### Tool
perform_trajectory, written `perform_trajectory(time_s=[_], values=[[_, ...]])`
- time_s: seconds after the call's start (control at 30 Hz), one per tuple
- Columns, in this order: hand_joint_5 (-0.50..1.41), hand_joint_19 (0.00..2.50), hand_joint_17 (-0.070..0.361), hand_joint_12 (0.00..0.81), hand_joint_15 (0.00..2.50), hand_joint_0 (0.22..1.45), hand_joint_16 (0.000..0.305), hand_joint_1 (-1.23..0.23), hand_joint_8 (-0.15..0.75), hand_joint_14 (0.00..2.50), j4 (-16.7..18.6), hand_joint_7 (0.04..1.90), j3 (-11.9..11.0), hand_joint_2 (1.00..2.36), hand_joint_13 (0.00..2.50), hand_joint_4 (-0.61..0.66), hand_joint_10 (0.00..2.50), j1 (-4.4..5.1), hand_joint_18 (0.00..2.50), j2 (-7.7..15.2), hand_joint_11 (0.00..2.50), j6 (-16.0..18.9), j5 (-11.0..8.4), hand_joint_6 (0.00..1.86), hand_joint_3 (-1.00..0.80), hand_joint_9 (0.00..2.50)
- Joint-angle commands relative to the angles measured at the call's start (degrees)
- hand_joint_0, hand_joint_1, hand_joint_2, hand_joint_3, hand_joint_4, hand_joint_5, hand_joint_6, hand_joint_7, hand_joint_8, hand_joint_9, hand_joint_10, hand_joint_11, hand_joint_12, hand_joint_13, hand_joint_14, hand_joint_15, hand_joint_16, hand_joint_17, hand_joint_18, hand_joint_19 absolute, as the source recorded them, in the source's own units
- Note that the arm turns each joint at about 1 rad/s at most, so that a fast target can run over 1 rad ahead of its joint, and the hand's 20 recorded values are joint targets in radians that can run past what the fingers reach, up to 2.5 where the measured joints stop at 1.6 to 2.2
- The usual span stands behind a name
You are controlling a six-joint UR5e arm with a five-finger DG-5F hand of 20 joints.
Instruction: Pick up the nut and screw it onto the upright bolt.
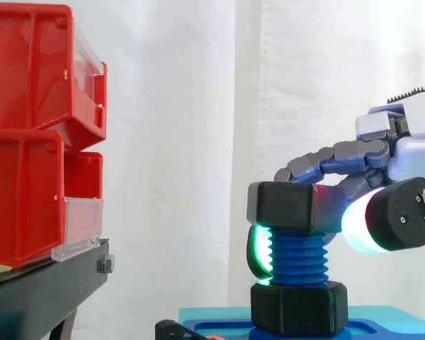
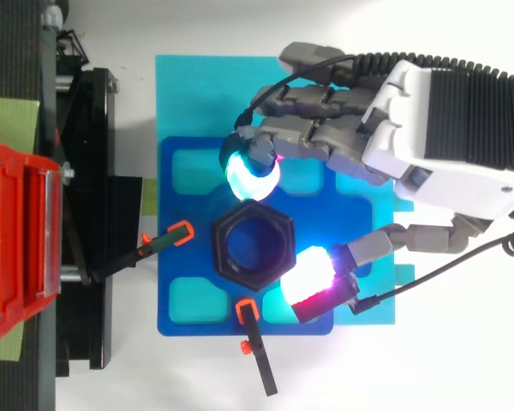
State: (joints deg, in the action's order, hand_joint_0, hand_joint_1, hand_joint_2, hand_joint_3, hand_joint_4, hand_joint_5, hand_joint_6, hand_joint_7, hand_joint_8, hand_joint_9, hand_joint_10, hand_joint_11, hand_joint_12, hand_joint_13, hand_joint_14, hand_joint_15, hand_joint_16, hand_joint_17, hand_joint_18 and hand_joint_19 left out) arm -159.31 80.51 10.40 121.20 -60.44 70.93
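A black hexagonal nut (image 1: 289, 206) sits on top of the upright blue threaded bolt (image 1: 298, 259). The bolt rises from a black hexagonal base (image 1: 298, 307) on a blue plate (image 2: 178, 318). From above, the nut (image 2: 251, 244) shows its open bore. My hand (image 2: 428, 145) reaches in from the right with its fingers curled round the nut. A green-white fingertip (image 2: 251, 175) presses one side of the nut. The thumb pad (image 2: 313, 278), glowing red and white, rests against the opposite corner. In the side view the green pad (image 1: 258, 251) hangs just under the nut beside the threads.
Red bins (image 1: 35, 134) are stacked on a black stand (image 1: 49, 287) at the left. Two black clamps with orange tips (image 2: 164, 241) (image 2: 254, 342) hold the blue plate on a cyan tray (image 2: 197, 86). A white curtain hangs behind.
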Motion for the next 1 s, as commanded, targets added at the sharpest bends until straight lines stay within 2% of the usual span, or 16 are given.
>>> perform_trajectory(time_s=[0.0,0.4,0.57,0.63,0.97], values=[[-0.18,0.03,0.096,0.349,0.04,0.51,0.042,-0.72,0.303,0.00,-0.1,1.02,0.0,1.00,0.45,0.24,0.01,-0.03,0.19,0.0,0.45,0.1,0.08,0.50,-0.50,0.63],[-0.23,0.02,0.117,0.384,0.03,0.44,0.052,-0.77,0.302,0.00,0.1,0.78,0.0,1.00,0.36,0.20,0.01,-0.03,0.15,0.0,0.35,-0.1,0.17,0.50,-0.50,0.49],[-0.28,0.00,0.140,0.403,0.00,0.38,0.062,-0.77,0.289,0.00,0.0,0.62,0.0,1.00,0.16,0.16,0.00,-0.03,0.00,-0.2,0.05,-0.1,0.17,0.50,-0.50,0.23],[-0.30,0.00,0.138,0.399,0.00,0.37,0.062,-0.72,0.260,0.00,0.0,0.60,0.0,1.00,0.00,0.11,0.00,-0.03,0.00,-0.2,0.00,-0.1,0.17,0.50,-0.50,0.00],[-0.30,0.00,0.147,0.410,0.00,0.34,0.065,-0.65,0.256,0.00,-0.7,0.56,-0.3,1.00,0.00,0.10,0.00,-0.73,0.00,-0.2,0.00,0.1,1.66,0.50,-0.50,0.00]])
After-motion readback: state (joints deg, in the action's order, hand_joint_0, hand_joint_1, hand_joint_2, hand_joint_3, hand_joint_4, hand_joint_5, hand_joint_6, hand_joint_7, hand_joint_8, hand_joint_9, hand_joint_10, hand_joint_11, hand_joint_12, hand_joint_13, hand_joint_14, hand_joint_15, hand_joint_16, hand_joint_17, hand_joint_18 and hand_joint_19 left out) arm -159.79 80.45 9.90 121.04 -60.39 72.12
